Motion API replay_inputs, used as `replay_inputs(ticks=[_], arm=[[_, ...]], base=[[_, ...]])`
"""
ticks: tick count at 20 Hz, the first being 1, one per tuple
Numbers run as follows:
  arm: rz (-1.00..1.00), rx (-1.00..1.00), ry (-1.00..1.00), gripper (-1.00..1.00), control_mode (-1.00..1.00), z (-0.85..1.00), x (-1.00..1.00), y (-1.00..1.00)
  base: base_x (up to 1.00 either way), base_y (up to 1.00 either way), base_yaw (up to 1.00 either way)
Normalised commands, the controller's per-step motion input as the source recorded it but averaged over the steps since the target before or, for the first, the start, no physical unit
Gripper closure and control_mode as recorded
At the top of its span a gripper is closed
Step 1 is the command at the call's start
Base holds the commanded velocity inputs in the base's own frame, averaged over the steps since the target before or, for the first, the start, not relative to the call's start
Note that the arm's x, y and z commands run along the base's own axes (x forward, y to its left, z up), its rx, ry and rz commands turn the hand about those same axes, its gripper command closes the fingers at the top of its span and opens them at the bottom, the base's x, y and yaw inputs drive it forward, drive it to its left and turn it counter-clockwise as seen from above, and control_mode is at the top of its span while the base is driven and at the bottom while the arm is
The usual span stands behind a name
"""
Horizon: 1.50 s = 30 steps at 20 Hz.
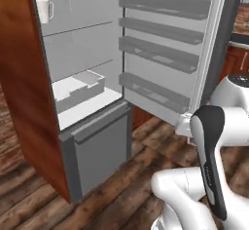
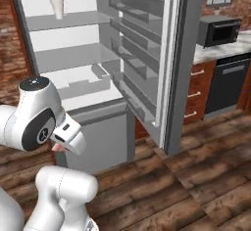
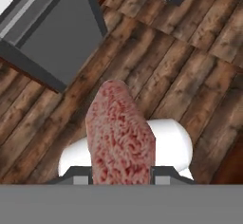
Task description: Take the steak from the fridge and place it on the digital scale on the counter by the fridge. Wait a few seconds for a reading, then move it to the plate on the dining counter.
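Now you have the hand point(image 3: 121, 178) clamped on the steak point(image 3: 119, 135), out of the fridge point(image 1: 87, 53) above the floor; soft, slick meat probably sags, so hold near its middle.

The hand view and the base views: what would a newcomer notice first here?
The pinkish-red steak stands out, clamped in the hand above the wooden floor. Behind it, the fridge stands wide open, with a white mug on its top shelf.
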Motion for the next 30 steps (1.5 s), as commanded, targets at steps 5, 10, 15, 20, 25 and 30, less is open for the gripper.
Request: replay_inputs(ticks=[5, 10, 15, 20, 25, 30], arm=[[0.0, 0.0, 0.0, 1.0, 1.0, 0.0, 0.0, 0.0], [0.0, 0.0, 0.0, 1.0, 1.0, 0.0, 0.0, 0.0], [0.0, 0.0, 0.0, 1.0, 1.0, 0.0, 0.0, 0.0], [0.0, 0.0, 0.0, 1.0, 1.0, 0.0, 0.0, 0.0], [0.0, 0.0, 0.0, 1.0, 1.0, 0.0, 0.0, 0.0], [0.0, 0.0, 0.0, 1.0, 1.0, 0.0, 0.0, 0.0]], base=[[-0.58, 0.06, -0.85], [-0.63, 0.27, -0.8], [-0.5, 0.28, -0.73], [0.14, 0.12, -0.43], [0.86, 0.0, -0.21], [1.0, -0.02, -0.08]])
